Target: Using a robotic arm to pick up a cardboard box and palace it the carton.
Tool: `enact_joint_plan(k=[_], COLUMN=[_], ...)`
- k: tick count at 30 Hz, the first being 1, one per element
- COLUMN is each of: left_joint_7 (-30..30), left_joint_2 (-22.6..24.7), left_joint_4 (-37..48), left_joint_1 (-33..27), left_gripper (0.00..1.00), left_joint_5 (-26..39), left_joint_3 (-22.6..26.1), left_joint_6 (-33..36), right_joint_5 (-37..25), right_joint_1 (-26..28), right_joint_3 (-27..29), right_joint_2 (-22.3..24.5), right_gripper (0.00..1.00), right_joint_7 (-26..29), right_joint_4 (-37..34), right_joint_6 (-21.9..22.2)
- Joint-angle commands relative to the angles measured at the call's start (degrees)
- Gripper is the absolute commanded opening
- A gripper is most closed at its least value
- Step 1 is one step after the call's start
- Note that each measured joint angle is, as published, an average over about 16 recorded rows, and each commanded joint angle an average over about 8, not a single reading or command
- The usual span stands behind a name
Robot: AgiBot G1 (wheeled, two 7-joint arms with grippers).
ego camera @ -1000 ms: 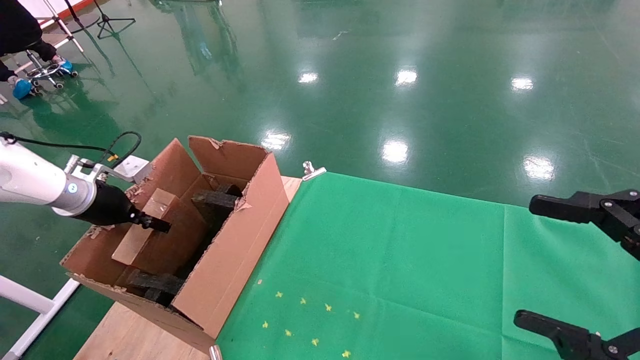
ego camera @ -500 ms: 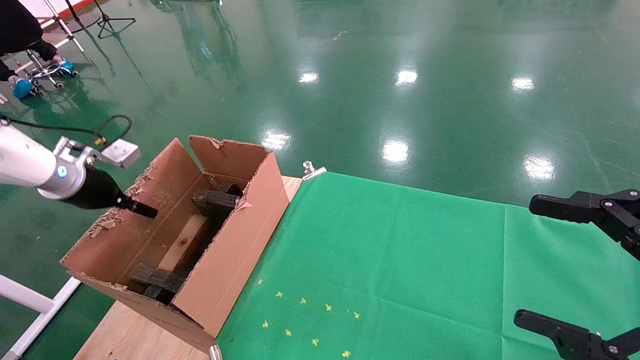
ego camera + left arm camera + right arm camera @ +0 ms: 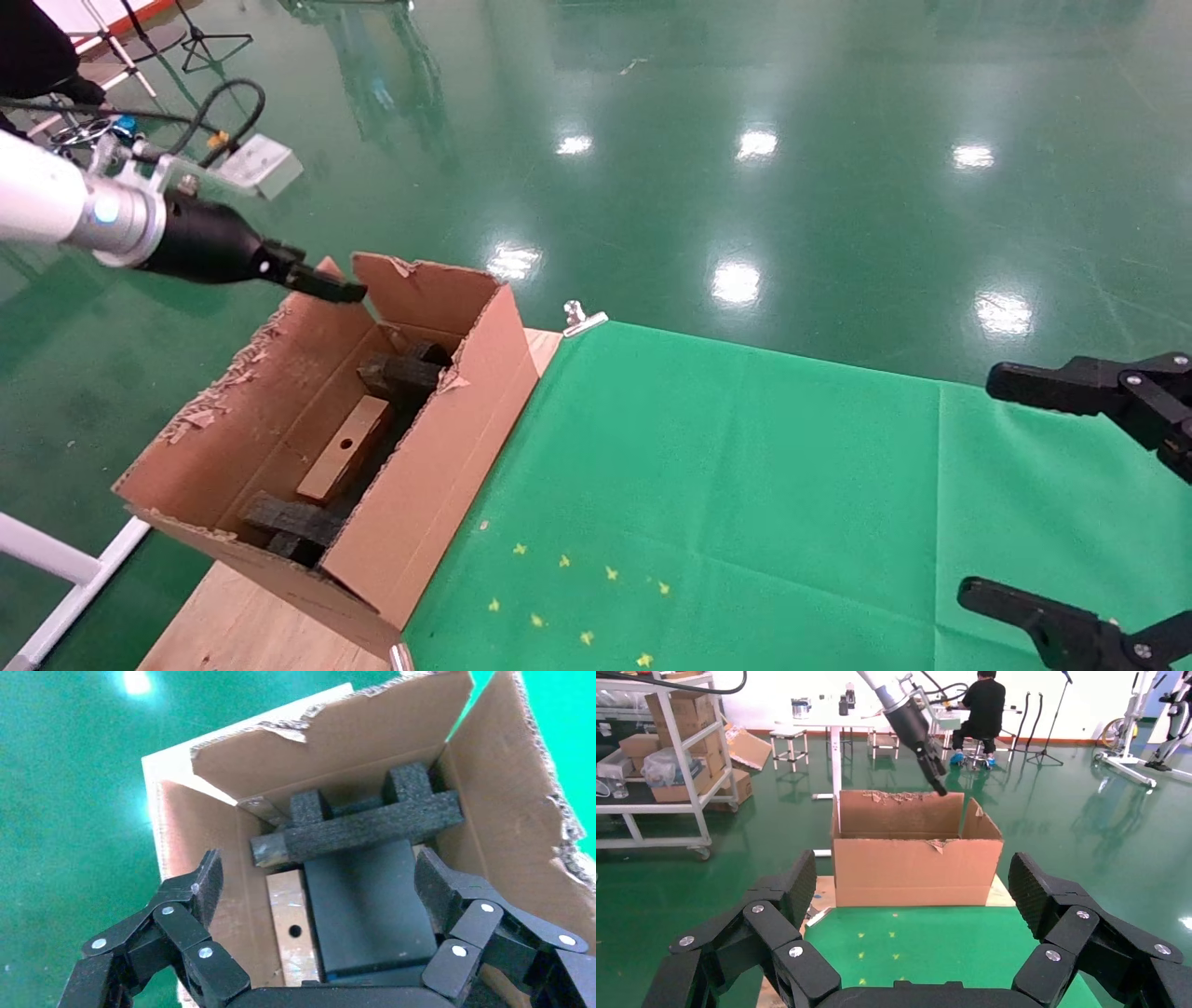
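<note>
Risen since a second ago: left gripper (image 3: 321, 284) now up over the far left rim of the carton (image 3: 466, 438), clear of it, fingers (image 3: 200, 885) spread wide and empty. Cardboard box (image 3: 345, 447) released, now below and ahead of the claw, lying flat on the carton floor between the dark foam blocks (image 3: 400, 373). Long axis along the carton's length, round hole facing up. Placing step judged done; next, only retreat away from the torn rim. Right gripper (image 3: 1071, 494) parked well apart over the green cloth (image 3: 745, 485), spread open.
</note>
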Motion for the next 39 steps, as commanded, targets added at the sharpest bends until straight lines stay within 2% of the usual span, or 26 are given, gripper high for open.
enact_joint_plan(k=[1,5,9,39], left_joint_7=[-0.1,0.1,0.8,10.8], left_joint_2=[0.0,-0.1,-0.5,-5.4], left_joint_4=[-0.8,-0.8,-3.1,-35.0], left_joint_1=[-0.7,0.0,2.1,29.9], left_gripper=[1.0,1.0,1.0,1.0], left_joint_5=[-0.2,-0.2,-1.6,-21.4], left_joint_3=[-0.1,-0.4,-2.7,-34.0], left_joint_6=[0.4,0.4,1.2,12.1], right_joint_5=[0.0,0.0,0.0,0.0], right_joint_1=[0.0,0.0,0.0,0.0], right_joint_3=[0.0,0.0,0.0,0.0], right_joint_2=[0.0,0.0,0.0,0.0], right_gripper=[1.0,1.0,1.0,1.0], right_joint_7=[0.0,0.0,0.0,0.0], right_joint_4=[0.0,0.0,0.0,0.0], right_joint_6=[0.0,0.0,0.0,0.0])
